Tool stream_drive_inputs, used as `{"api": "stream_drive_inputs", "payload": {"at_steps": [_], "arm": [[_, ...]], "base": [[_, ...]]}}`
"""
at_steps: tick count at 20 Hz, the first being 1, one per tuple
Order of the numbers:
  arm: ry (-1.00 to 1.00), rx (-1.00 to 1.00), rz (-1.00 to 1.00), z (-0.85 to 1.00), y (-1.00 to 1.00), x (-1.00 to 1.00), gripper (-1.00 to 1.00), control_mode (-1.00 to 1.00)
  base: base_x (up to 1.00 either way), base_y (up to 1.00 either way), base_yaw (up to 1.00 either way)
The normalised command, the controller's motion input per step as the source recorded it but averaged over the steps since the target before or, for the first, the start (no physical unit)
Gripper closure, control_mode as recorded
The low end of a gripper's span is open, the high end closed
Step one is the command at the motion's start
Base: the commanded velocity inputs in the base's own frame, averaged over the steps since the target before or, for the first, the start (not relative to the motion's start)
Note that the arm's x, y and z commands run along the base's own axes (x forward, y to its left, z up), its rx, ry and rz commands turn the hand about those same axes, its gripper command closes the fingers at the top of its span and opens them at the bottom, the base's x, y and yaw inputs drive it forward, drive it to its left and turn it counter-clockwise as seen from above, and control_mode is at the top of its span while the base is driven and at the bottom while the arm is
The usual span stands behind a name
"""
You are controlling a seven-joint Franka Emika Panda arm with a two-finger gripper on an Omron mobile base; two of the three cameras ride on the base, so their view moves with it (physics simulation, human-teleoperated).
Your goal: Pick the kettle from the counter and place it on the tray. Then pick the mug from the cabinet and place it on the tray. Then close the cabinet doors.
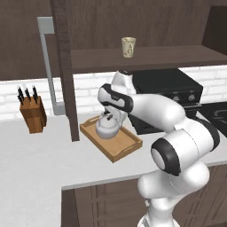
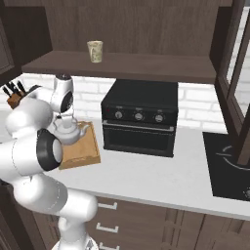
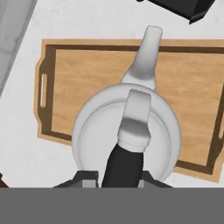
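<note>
Kettle (image 1: 107,127) sits over the wooden tray (image 1: 127,148), toward its far-left part, with the spout (image 3: 145,54) pointing across the tray floor toward the black oven (image 2: 139,117). From the hand view the tool (image 3: 118,177) is directly above it, jaws narrowed on the dark arched handle (image 3: 124,164), pinching it; whether the kettle's base rests on the tray or hangs just above it cannot be told.

Around it: the tray lies slantwise on the white tabletop (image 1: 40,159), just beside the thick vertical post (image 1: 66,71) of the cabinet (image 2: 122,29) on one side and near the oven on the other. A knife block (image 1: 33,113) stands well apart at the left, against the tiled wall. The mug (image 1: 128,47) stands upright on the plank shelf (image 1: 146,60) above the oven, with nothing beside it. One cabinet door (image 1: 46,62) with its long bar handle stands swung open at the left, another (image 2: 237,88) at the right edge, above a dark cooktop (image 2: 229,163). The robot's own forearm crosses in front of the tray in the right base view.
</note>
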Motion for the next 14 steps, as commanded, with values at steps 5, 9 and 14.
{"api": "stream_drive_inputs", "payload": {"at_steps": [5, 9, 14], "arm": [[0.01, 0.0, 0.0, -0.3, 0.0, 0.28, 1.0, -1.0], [0.01, 0.0, 0.0, -0.33, 0.0, 0.27, 1.0, -1.0], [0.02, 0.0, 0.0, -0.33, 0.0, 0.25, -1.0, -1.0]], "base": [[0.0, 0.0, 0.0], [0.0, 0.0, 0.0], [0.0, 0.0, 0.0]]}}
